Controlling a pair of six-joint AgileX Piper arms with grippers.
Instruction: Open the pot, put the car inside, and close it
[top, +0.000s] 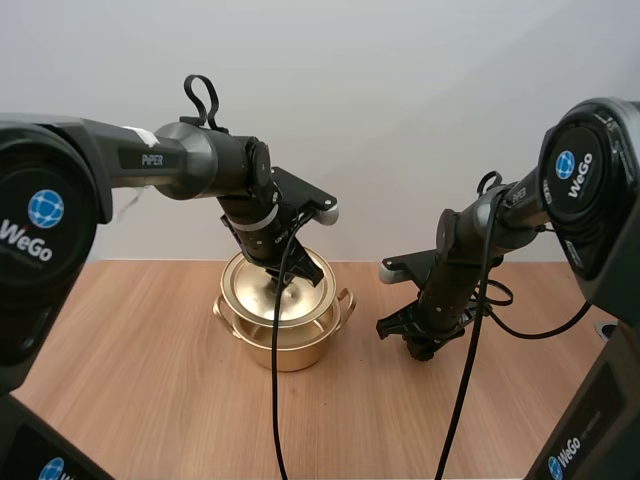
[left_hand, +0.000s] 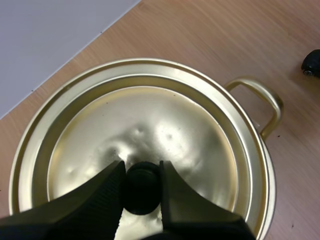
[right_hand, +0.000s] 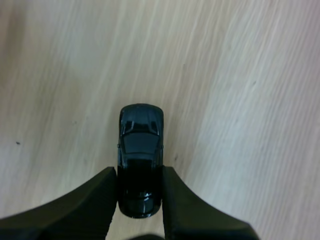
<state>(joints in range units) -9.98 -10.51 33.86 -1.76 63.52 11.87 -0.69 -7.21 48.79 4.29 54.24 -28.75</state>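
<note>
A golden pot (top: 292, 340) stands on the wooden table, its handle (left_hand: 261, 102) sticking out sideways. The golden lid (top: 262, 288) sits tilted over the pot's rim. My left gripper (top: 277, 277) is shut on the lid's black knob (left_hand: 142, 189), one finger on each side of it. A small black toy car (right_hand: 140, 150) lies lengthwise between the fingers of my right gripper (right_hand: 139, 170), which pinch its rear half. In the high view my right gripper (top: 425, 345) hangs low over the table, right of the pot.
Bare wood (top: 150, 380) spreads around the pot and in front of both arms. A white wall rises behind the table's far edge. Something small and black (left_hand: 311, 61) shows on the table past the pot handle.
</note>
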